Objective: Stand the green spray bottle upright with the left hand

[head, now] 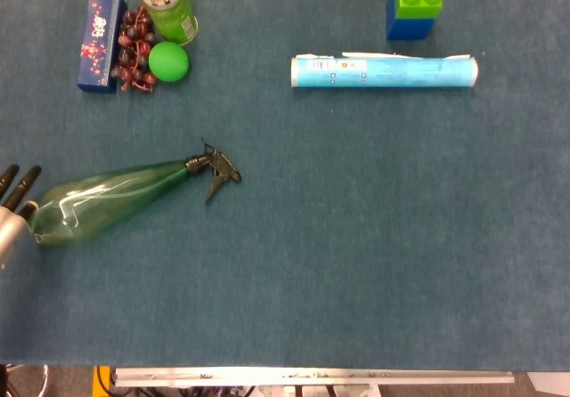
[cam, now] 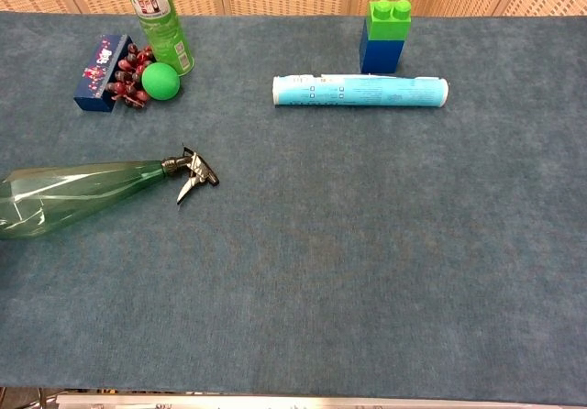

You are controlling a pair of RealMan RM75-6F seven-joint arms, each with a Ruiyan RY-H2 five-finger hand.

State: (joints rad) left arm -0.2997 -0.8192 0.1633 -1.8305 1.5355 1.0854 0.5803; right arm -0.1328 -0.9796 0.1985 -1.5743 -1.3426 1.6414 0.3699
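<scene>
The green spray bottle (head: 107,198) lies on its side on the blue cloth, its black trigger head (head: 216,170) pointing right and its wide base at the left edge. The chest view shows the same bottle (cam: 78,193), still lying flat. My left hand (head: 12,217) shows only at the left edge of the head view. Its dark fingertips (head: 20,186) are stretched out beside the bottle's base and grip nothing. I cannot tell whether the hand touches the base. The chest view does not show the left hand. My right hand is out of both views.
At the back left stand a green can (head: 165,4), a green ball (head: 168,61), red grapes (head: 134,48) and a blue box (head: 99,28). A light blue tube (head: 383,70) lies at the back middle. Behind it is a green-and-blue block (head: 417,5).
</scene>
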